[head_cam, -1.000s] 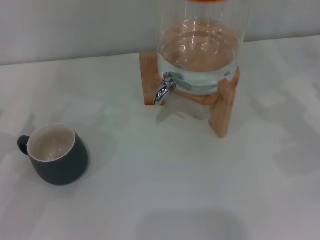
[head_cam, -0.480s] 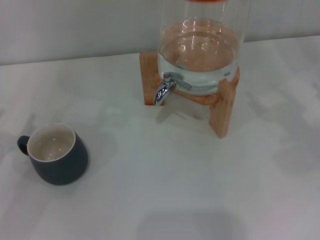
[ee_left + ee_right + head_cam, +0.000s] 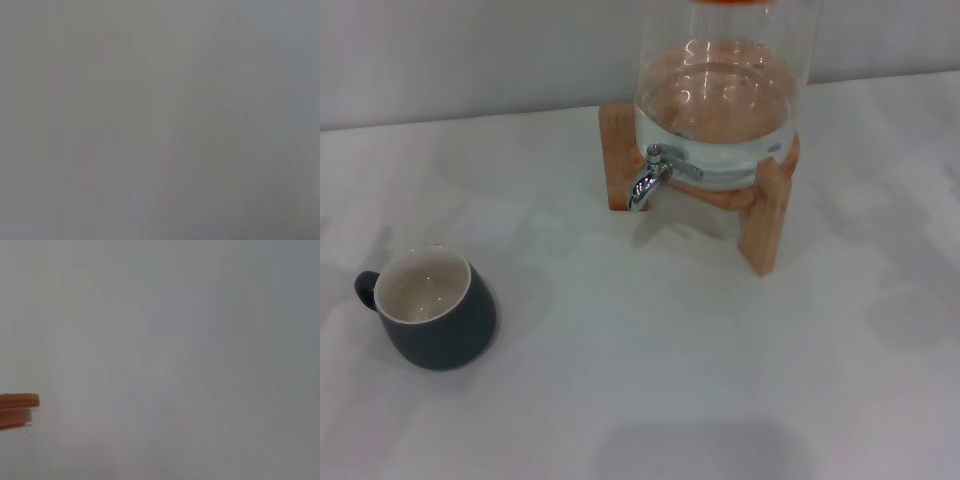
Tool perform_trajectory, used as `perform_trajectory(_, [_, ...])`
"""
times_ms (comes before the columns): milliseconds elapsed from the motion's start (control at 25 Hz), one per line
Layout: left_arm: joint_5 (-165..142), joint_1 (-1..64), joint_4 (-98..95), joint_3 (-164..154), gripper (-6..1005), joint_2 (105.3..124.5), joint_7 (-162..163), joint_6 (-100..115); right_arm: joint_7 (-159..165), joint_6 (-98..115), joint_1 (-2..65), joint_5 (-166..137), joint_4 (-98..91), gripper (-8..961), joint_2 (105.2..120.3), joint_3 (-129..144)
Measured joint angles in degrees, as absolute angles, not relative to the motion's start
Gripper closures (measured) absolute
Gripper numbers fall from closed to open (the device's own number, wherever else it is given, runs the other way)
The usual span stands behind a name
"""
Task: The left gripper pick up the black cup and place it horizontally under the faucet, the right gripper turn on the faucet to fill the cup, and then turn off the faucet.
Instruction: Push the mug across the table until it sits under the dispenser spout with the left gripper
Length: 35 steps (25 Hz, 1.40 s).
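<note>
A squat charcoal ceramic black cup (image 3: 436,309) stands upright near left, well apart from the small chrome faucet (image 3: 650,177) at the back middle; neither gripper shows, so their openness I cannot tell.

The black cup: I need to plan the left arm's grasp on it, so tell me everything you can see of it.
The black cup is a squat, dark charcoal mug, seemingly ceramic, with a cream-white inside that looks empty. Its body widens toward the base. It stands upright on the white table, mouth up, with its small loop handle pointing to the robot's left. It sits at the near left, well apart from the faucet. Nothing touches it but the table; no gripper is in view.
</note>
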<state>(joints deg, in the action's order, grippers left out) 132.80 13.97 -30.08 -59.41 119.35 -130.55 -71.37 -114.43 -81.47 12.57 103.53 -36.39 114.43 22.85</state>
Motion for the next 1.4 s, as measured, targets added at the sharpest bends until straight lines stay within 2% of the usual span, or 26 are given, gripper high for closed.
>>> perform_trajectory(1400, [132.98, 14.06, -29.35, -59.41, 109, 119.35, -130.69, -71.36, -114.43, -81.47, 12.49, 103.53, -36.39, 274, 114.43, 22.85])
